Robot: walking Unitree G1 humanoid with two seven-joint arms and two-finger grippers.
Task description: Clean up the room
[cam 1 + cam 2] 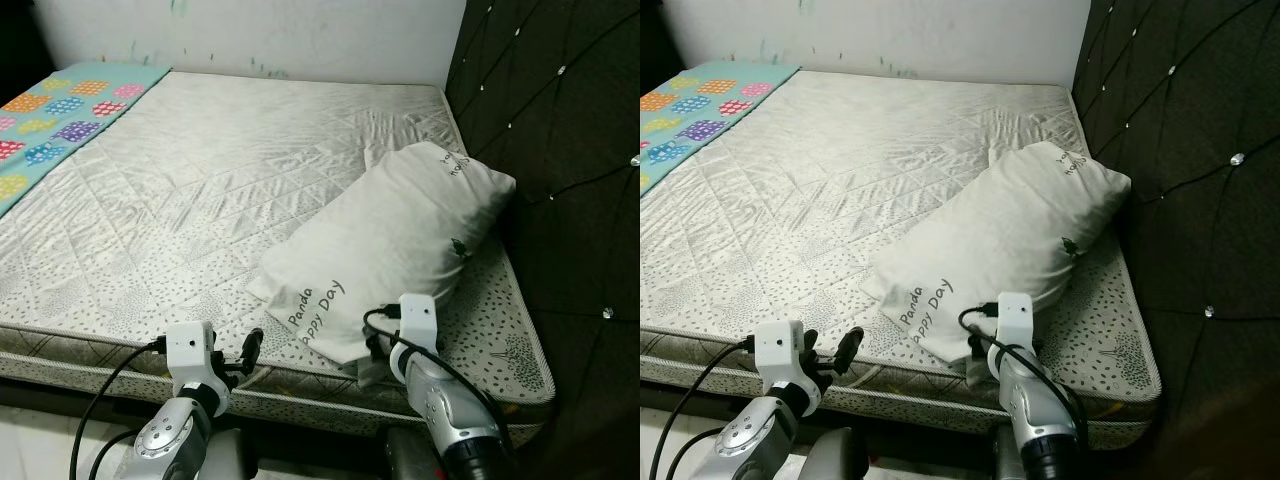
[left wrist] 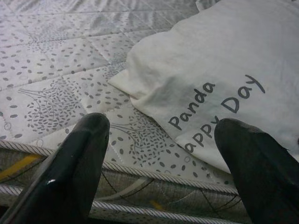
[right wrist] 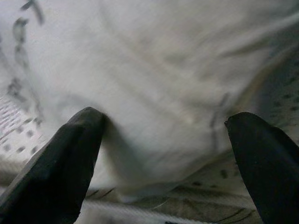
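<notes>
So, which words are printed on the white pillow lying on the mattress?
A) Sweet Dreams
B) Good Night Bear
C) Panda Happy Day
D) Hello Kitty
C: the pillow carries grey lettering near its front corner, and the left wrist view reads "Panda" above "appy Day", the first letter being cut off by a fold, with the open left gripper hovering at the edge of the mattress.

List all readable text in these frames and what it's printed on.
"Panda" on the white pillow, near corner, dark print.
"appy Day" just below it on the same pillow; the first letter is cut off by a fold in the fabric, so it probably reads "Happy Day".
A small dark print at the pillow's far end is too small to read.
No text on the mattress or the patterned blanket.
</notes>
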